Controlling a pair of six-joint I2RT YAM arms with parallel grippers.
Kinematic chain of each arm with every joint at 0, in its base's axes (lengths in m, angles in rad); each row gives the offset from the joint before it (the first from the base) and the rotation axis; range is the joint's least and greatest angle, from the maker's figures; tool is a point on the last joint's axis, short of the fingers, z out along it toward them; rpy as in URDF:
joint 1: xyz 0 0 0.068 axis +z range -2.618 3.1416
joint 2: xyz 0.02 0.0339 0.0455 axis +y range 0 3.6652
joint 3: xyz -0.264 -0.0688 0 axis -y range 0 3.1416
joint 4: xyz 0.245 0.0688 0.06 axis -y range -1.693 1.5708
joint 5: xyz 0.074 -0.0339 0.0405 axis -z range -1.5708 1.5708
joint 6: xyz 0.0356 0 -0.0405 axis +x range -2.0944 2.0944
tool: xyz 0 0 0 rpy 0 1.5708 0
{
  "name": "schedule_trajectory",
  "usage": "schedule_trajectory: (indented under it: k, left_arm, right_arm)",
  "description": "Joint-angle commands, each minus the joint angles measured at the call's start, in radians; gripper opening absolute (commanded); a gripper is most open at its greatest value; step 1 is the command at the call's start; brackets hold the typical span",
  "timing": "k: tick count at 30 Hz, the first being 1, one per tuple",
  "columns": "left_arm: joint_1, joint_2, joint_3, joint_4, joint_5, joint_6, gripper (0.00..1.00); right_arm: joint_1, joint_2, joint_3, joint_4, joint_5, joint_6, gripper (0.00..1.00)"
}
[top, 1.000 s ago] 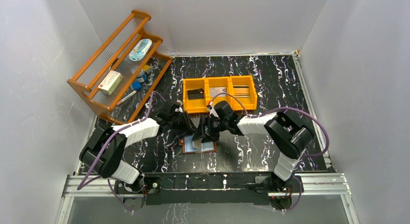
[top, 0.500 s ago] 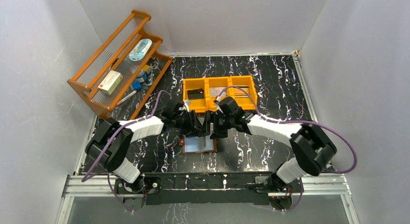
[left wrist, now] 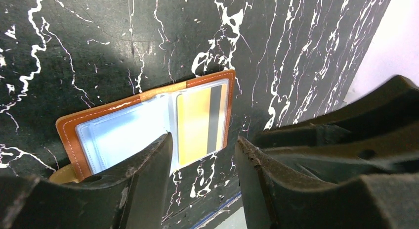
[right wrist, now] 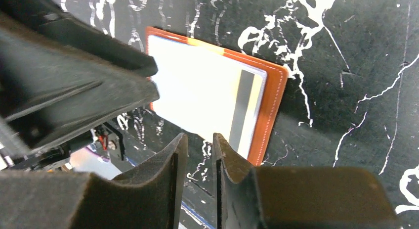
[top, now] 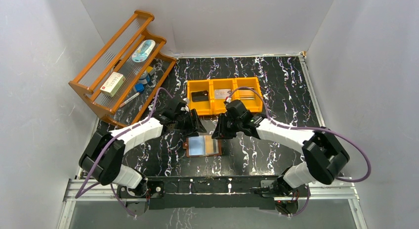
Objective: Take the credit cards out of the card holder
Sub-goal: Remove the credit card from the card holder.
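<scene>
Leather card holder (left wrist: 66,140) lies open flat near the front of the black marbled bench (top: 276,85), a tan credit card (left wrist: 195,125) with a dark stripe in one clear pocket. White walls (top: 222,21) enclose the bench. Both arms hover by the holder's far edge: left end effector (left wrist: 202,139) moderately wide and empty, right end effector (right wrist: 199,137) narrowed to a slit, empty.

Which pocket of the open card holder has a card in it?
On the card holder, the right-hand pocket in the top view: a tan card with a dark stripe fills it; the left pocket shows only pale-blue plastic.
</scene>
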Motion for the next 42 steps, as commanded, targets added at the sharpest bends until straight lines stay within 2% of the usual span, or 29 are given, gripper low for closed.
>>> schedule_trajectory:
  k: [1, 4, 8, 21, 26, 29, 36, 42]
  left_arm:
    - [0.004, -0.009, -0.042, 0.052, 0.078, -0.004, 0.48]
    - [0.003, 0.017, -0.060, 0.142, 0.160, -0.020, 0.47]
    - [0.003, 0.055, -0.055, 0.156, 0.198, -0.015, 0.47]
    - [0.001, 0.104, -0.119, 0.132, 0.172, -0.011, 0.47]
    - [-0.011, 0.128, -0.144, 0.144, 0.152, -0.021, 0.43]
    - [-0.018, 0.135, -0.182, 0.215, 0.152, -0.053, 0.38]
    - [-0.018, 0.149, -0.319, 0.508, 0.175, -0.179, 0.26]
    - [-0.018, 0.144, -0.377, 0.636, 0.187, -0.223, 0.17]
  right_arm:
    - [0.000, 0.070, 0.014, 0.019, -0.017, 0.015, 0.32]
    - [0.001, 0.115, 0.024, -0.027, 0.004, 0.015, 0.31]
    - [0.001, 0.148, -0.005, -0.014, -0.011, 0.023, 0.31]
    - [0.001, 0.223, -0.034, -0.027, -0.007, 0.081, 0.26]
    - [0.001, 0.250, -0.044, -0.012, -0.042, 0.096, 0.25]
    - [0.001, 0.263, -0.046, -0.006, -0.057, 0.097, 0.26]
    - [0.001, 0.281, -0.052, 0.002, -0.069, 0.100, 0.25]
    - [-0.004, 0.303, -0.058, 0.012, -0.085, 0.104, 0.25]
